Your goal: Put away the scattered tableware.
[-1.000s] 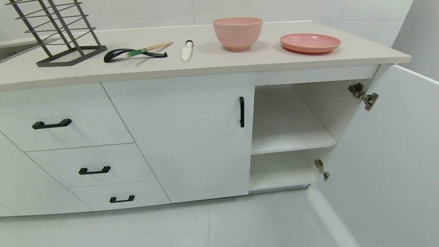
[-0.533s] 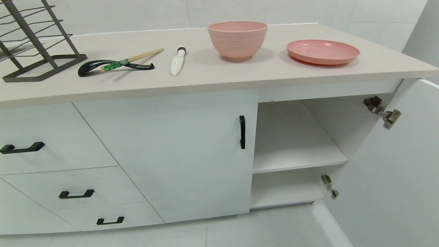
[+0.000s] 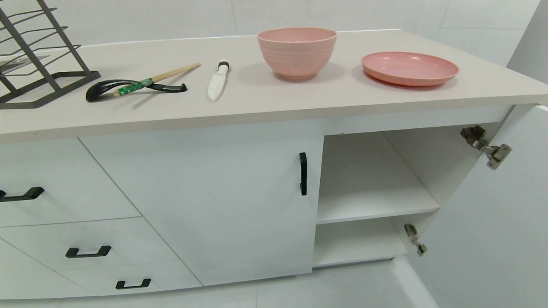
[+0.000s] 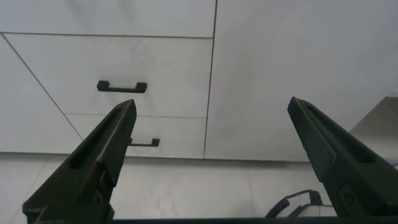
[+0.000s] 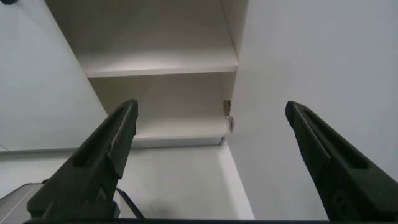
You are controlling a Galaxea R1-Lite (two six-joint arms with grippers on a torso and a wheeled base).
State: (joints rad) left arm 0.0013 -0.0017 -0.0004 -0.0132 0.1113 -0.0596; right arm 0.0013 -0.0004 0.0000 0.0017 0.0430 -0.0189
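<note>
All the tableware lies out on the surface (image 3: 274, 102), nothing yet stowed. The pink bowl (image 3: 296, 51) stands upright near the back edge, about mid-length; the pink plate (image 3: 409, 68) rests flat beside it toward the right end, apart from it. Nearer the front edge a white knife (image 3: 217, 81) lies alone; farther toward the left end a wooden chopstick (image 3: 156, 79) crosses the handle of a black spoon (image 3: 128, 87), touching it, just beside the foot of a wire rack (image 3: 38, 55) at the left end.

Below the right end the cupboard door (image 3: 492, 239) is swung wide, baring two shelves (image 3: 372, 188), most likely so the bowl and plate can be set inside; the drawers (image 3: 87, 251) under the left end are closed, though they would suit the cutlery.

The left pincer (image 4: 211, 102) hangs low facing those drawers, spread wide and holding nothing; the right pincer (image 5: 211, 104) is likewise spread and bare, facing the open shelves. Both seem held ready for a first pick.
</note>
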